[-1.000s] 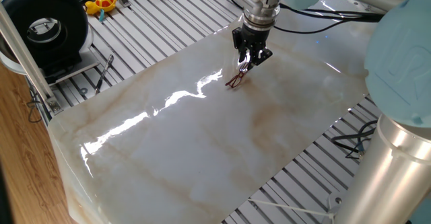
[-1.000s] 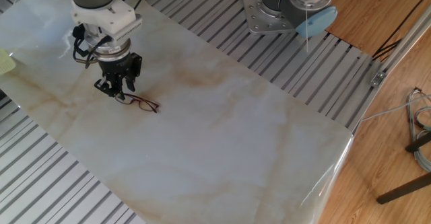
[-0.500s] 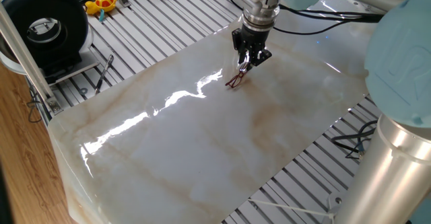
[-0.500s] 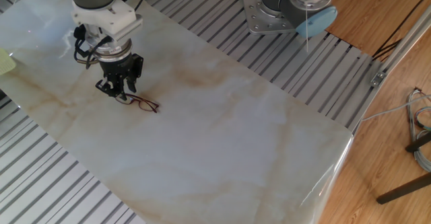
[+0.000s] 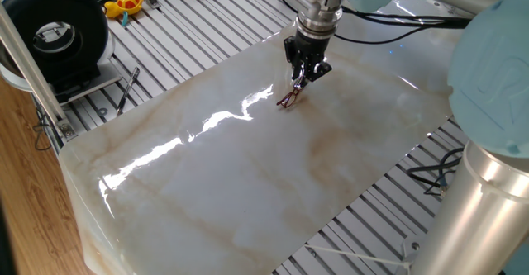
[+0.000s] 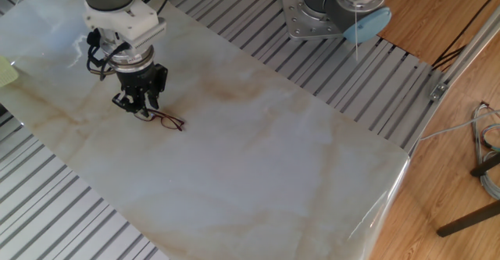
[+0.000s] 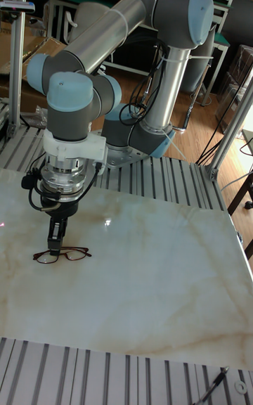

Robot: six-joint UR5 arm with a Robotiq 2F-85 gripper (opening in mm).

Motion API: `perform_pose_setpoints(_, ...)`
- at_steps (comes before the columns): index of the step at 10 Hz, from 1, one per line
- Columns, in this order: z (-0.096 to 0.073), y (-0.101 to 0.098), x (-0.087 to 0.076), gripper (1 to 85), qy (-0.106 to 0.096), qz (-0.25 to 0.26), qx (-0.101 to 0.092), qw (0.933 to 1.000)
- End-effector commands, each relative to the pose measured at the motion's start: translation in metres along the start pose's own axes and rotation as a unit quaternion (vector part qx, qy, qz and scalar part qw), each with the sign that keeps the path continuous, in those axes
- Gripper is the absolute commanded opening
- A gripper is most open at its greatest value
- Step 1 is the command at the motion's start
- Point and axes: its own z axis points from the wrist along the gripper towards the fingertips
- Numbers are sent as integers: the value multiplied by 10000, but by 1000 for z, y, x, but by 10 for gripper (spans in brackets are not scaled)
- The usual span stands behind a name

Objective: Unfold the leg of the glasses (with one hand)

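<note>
The glasses (image 7: 62, 255) lie on the marble-patterned table (image 7: 154, 292), at its left part in the tall fixed view, lenses toward the near edge. The pincer (image 7: 55, 243) points straight down at the left end of the frame, its fingers drawn close together around a thin dark leg of the glasses (image 6: 166, 120). The grasp itself is too small to confirm.

The marble sheet (image 6: 258, 158) lies bare on all sides of the glasses (image 6: 166, 120), so approach is open from every side but one. There the gripper (image 6: 137, 108) stands low over their end.
</note>
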Motion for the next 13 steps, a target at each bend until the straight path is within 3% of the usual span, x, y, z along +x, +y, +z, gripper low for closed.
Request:
perform_pose_setpoints(1,-1,-2,-3,277,-57,101,27,9999)
perform_pose_setpoints(5,-3,-2,-3,153,-50,154,27,9999)
perform_pose_setpoints(13,-8,0,0,50,57,215,-17,9998)
